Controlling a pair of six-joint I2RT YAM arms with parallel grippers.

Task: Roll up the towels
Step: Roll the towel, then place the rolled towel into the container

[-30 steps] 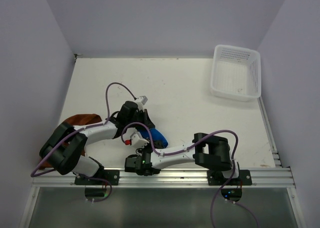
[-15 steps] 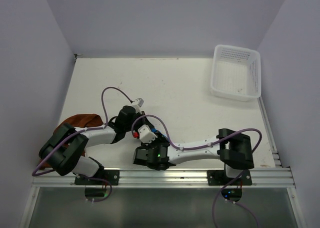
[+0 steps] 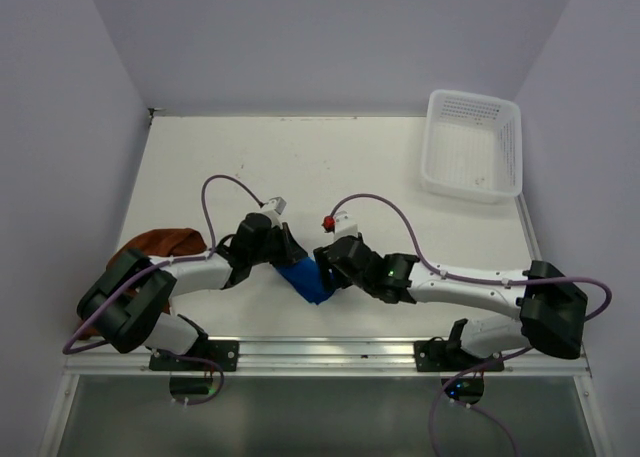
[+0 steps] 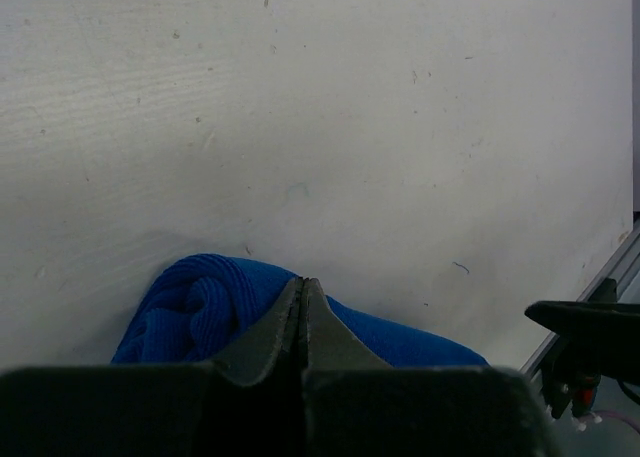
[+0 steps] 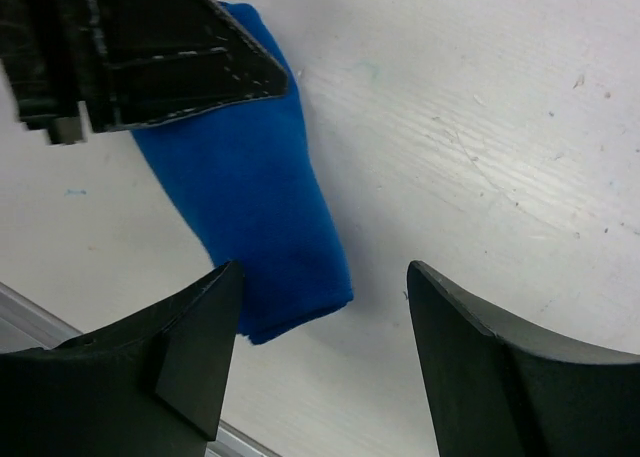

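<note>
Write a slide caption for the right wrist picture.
Blue towel bundled on the white table, framed by the open right tool, with the left tool shut at its far end.

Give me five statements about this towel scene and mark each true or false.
1. The right pincer is open. True.
2. The blue towel lies in the basket. False: it lies on the table near the front edge, between the two pincers.
3. The left pincer is shut. True.
4. The brown towel lies at the table's right edge. False: it is at the left edge.
5. The basket stands at the far right corner. True.
</note>
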